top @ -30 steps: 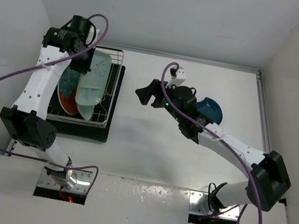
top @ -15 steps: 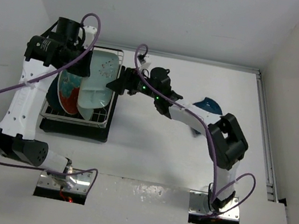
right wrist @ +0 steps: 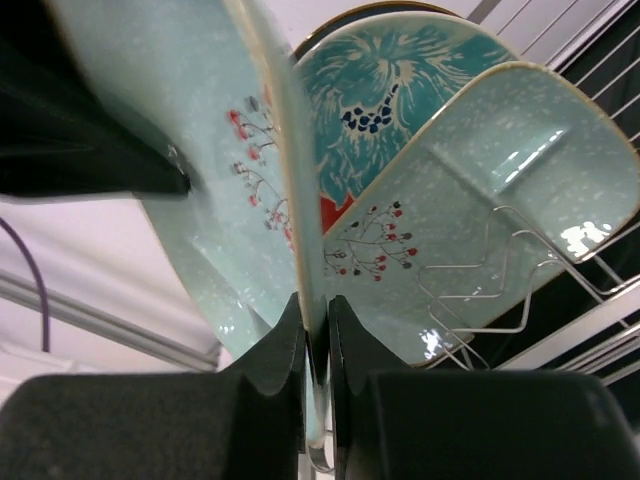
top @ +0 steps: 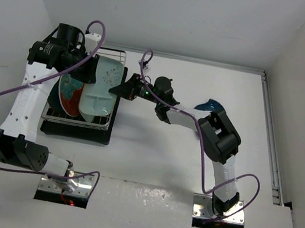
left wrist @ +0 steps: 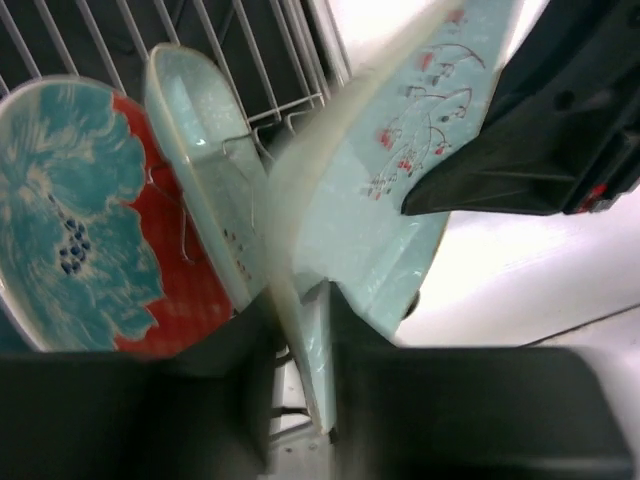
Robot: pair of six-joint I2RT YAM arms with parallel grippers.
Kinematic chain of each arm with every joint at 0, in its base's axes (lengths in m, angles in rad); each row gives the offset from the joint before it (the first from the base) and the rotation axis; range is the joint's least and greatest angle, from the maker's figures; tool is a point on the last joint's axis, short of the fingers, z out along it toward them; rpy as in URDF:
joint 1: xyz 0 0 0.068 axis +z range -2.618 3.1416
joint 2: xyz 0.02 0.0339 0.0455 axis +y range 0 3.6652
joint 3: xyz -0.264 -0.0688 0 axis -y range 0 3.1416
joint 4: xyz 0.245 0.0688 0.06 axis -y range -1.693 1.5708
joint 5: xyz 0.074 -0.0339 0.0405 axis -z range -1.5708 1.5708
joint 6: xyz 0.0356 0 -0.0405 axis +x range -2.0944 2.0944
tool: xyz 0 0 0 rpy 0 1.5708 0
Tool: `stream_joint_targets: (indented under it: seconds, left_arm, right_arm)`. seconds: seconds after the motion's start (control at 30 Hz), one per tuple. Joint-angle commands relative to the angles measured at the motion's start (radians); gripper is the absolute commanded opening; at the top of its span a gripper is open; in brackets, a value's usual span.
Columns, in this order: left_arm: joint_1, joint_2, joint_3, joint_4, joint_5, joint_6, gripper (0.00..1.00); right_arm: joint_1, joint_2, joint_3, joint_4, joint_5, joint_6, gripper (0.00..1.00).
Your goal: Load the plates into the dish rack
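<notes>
1. Over the right edge of the dish rack (top: 76, 127), a pale mint plate (top: 108, 71) with a red berry sprig is held on edge by the right arm as the left gripper opens.
2. The left gripper (left wrist: 300, 310) is opening around its rim from the rack's far side. The right gripper (right wrist: 315, 330), reaching across from the rack's right, is clamped on the rim, with the plate's edge running straight between its fingers.
3. Inside the rack, the red plate (top: 69, 90) stands toward the left, and a second mint plate (top: 96, 103) leans just right of it against the prongs (right wrist: 470, 280).
4. The small blue leaf plate (top: 213, 106) lies on the table (top: 151, 155), well to the right of the rack.
5. The step in hand looks like seating the fourth dish, with the right grip taking over the load from the left.
6. Next, I judge, the plate must be kept near upright and lowered into the free slot just right of the seated mint plate without knocking it. The right gripper should release only once the prongs bear the weight. The leaf plate then remains to be fetched.
</notes>
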Motion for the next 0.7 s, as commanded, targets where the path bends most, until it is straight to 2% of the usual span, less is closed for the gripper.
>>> stream_joint_targets:
  seconds: [0.0, 0.07, 0.13, 0.2, 0.4, 0.5, 0.67]
  left_arm:
    - [0.008, -0.051, -0.009, 0.025, 0.125, 0.076, 0.34]
    - [0.017, -0.060, -0.018, 0.025, 0.136, 0.101, 0.43]
    - [0.029, -0.071, -0.018, 0.025, 0.145, 0.110, 0.46]
    - [0.040, -0.082, -0.018, 0.025, 0.122, 0.119, 0.46]
    - [0.051, -0.091, -0.038, 0.032, 0.042, 0.086, 0.29]
    - [0.051, -0.102, -0.069, 0.086, 0.033, 0.046, 0.29]
    - [0.051, -0.102, -0.101, 0.166, 0.013, 0.009, 0.37]
  right_arm:
    - [-0.017, -0.017, 0.022, 0.309, 0.051, 0.156, 0.00]
    - [-0.032, 0.003, 0.028, 0.375, 0.054, 0.221, 0.00]
    - [-0.046, 0.008, 0.025, 0.395, 0.058, 0.248, 0.00]
    - [-0.051, 0.009, 0.021, 0.421, 0.060, 0.255, 0.00]
    - [-0.055, 0.012, 0.017, 0.448, 0.054, 0.255, 0.00]
    - [-0.045, 0.026, 0.036, 0.443, 0.043, 0.261, 0.00]
    - [-0.029, 0.040, 0.050, 0.431, 0.023, 0.256, 0.00]
